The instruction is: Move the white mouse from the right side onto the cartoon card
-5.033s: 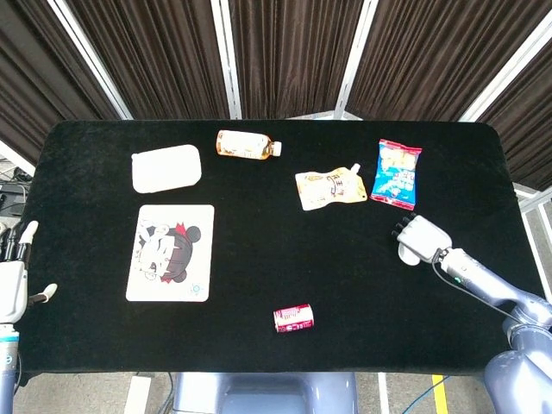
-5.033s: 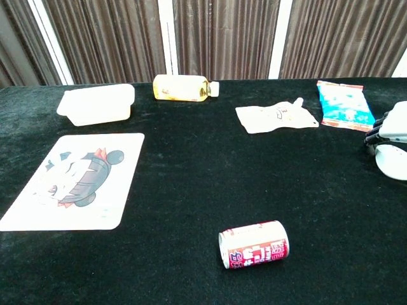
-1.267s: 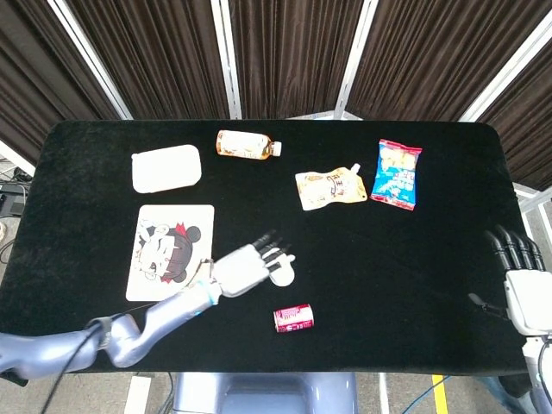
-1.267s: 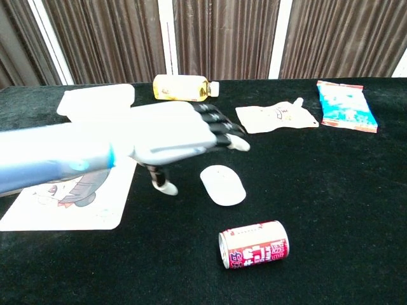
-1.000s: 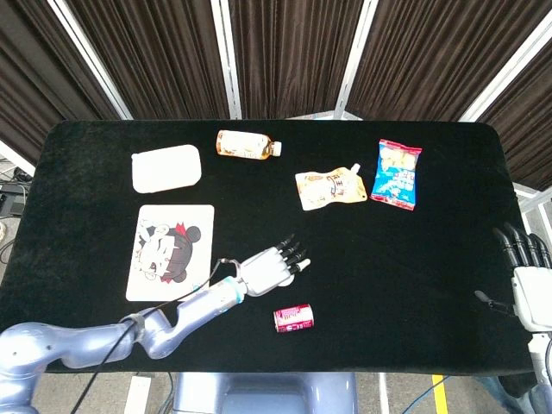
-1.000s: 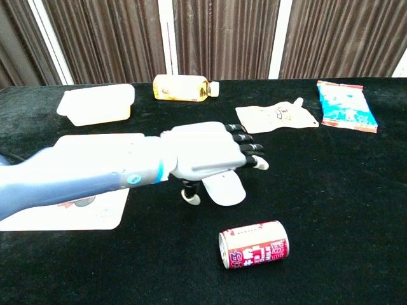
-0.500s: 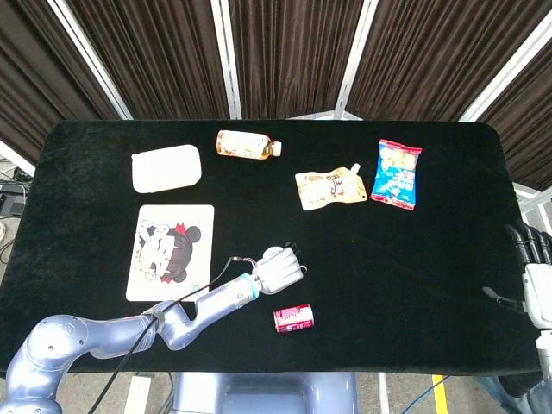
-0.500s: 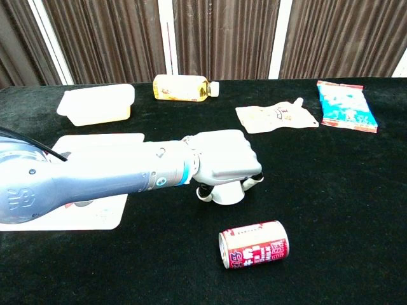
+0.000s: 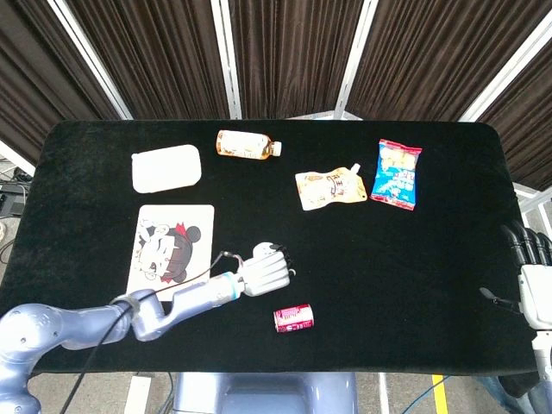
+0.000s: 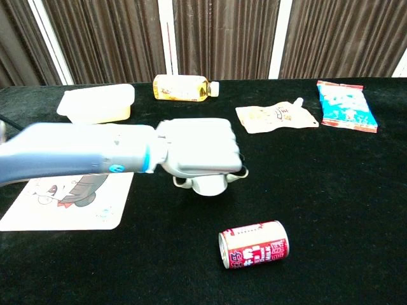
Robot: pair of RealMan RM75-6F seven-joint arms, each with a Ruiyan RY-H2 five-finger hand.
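The cartoon card (image 9: pixel 170 252) lies near the table's (image 9: pixel 448 285) left edge. Just right of it, the left hand (image 10: pixel 200 155) holds the white mouse (image 10: pixel 208 185), fingers curled over it. The mouse looks smooth; its pointing is hidden. The right hand (image 9: pixel 533 276) hangs off the right edge, fingers apart.

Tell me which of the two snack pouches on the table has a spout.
The cream pouch, lying left of the blue packet, has a spout at its upper right corner. The blue packet is a flat sealed bag without a spout.
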